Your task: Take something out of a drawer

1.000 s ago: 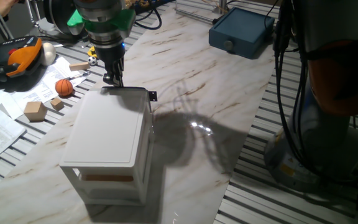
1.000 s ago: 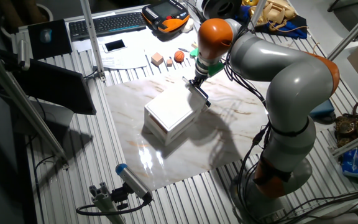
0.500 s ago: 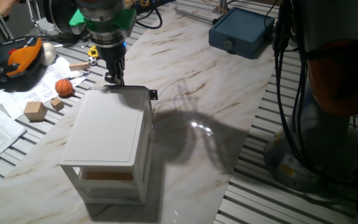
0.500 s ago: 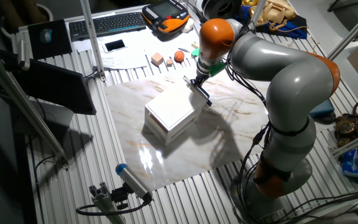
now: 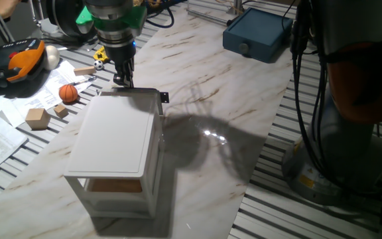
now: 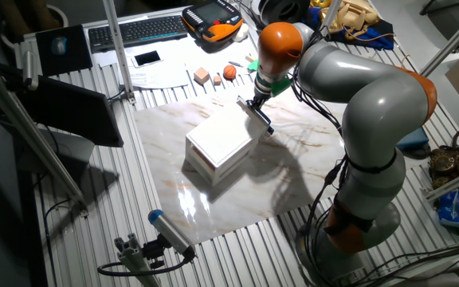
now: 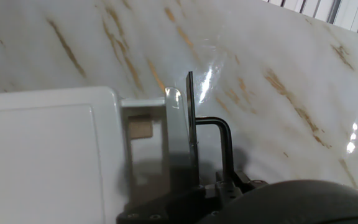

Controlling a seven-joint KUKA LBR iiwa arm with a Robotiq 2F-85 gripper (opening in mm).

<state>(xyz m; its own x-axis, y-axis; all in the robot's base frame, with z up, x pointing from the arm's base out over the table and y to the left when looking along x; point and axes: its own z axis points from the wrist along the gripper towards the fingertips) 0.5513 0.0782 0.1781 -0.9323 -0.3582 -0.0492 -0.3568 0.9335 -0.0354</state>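
Observation:
The white cabinet (image 5: 115,143) stands on the marble sheet. Its top drawer (image 5: 140,93) is pulled out a little at the far end. My gripper (image 5: 123,82) points down at the drawer front and is shut on the small black handle (image 7: 220,140). In the hand view, my gripper (image 7: 220,182) sits at the bottom edge, and a light-tan wooden block (image 7: 140,128) lies in the narrow open gap of the drawer (image 7: 166,143). In the other fixed view, my gripper (image 6: 254,106) is at the cabinet's (image 6: 217,143) far right corner.
Left of the cabinet lie an orange ball (image 5: 68,92), small wooden cubes (image 5: 37,118), a flat wooden piece (image 5: 83,71), a white ball (image 5: 50,57), an orange-black pendant (image 5: 18,58) and papers. A blue box (image 5: 257,34) sits at the back right.
My gripper has moved slightly away from the cabinet with the handle. The drawer front has come out a little further.

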